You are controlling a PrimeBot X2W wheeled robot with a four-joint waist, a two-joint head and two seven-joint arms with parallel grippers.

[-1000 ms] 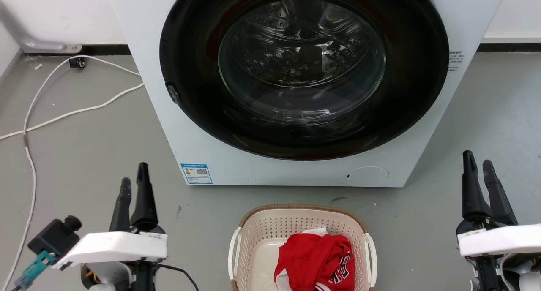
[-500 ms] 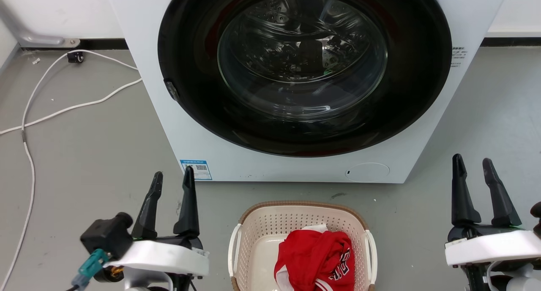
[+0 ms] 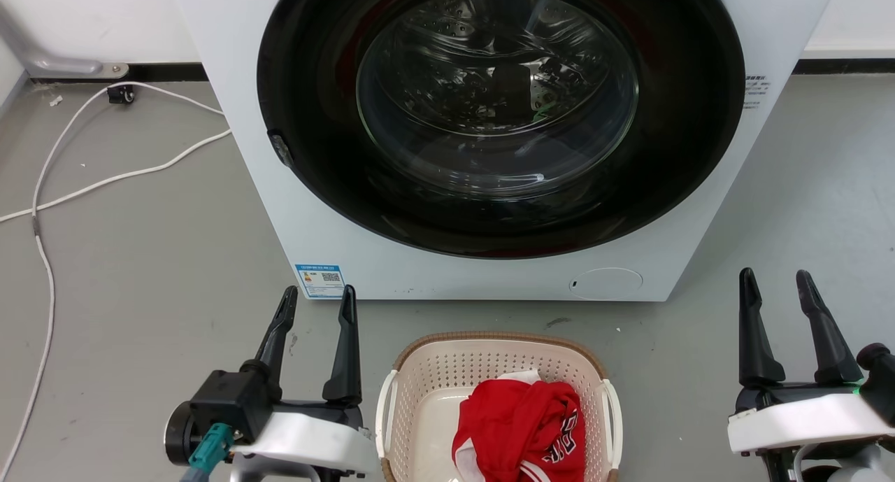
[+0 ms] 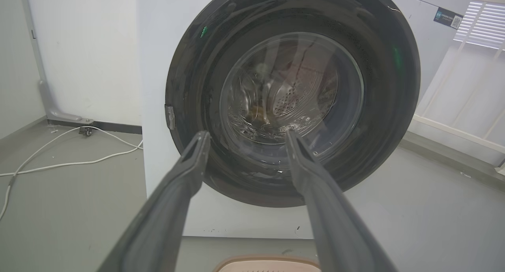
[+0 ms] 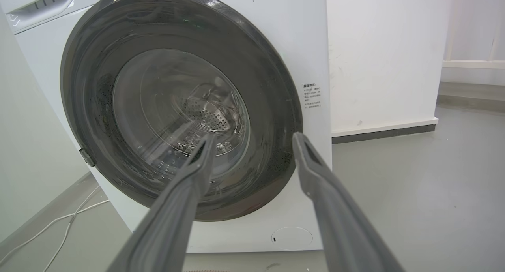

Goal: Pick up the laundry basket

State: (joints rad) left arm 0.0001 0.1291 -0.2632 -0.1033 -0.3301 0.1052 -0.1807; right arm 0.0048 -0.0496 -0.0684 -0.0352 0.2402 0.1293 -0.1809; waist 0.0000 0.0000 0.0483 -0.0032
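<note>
Grey floor, white cable, washing machine by white wall. Cream perforated laundry basket, brown rim, red garment inside, on floor before machine. Left claw, right claw flank it, both released.

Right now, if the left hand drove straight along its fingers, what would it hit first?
The left hand would probably meet the washing machine door first, low on its glass; the laundry basket sits below that line. Depth is unclear.
</note>
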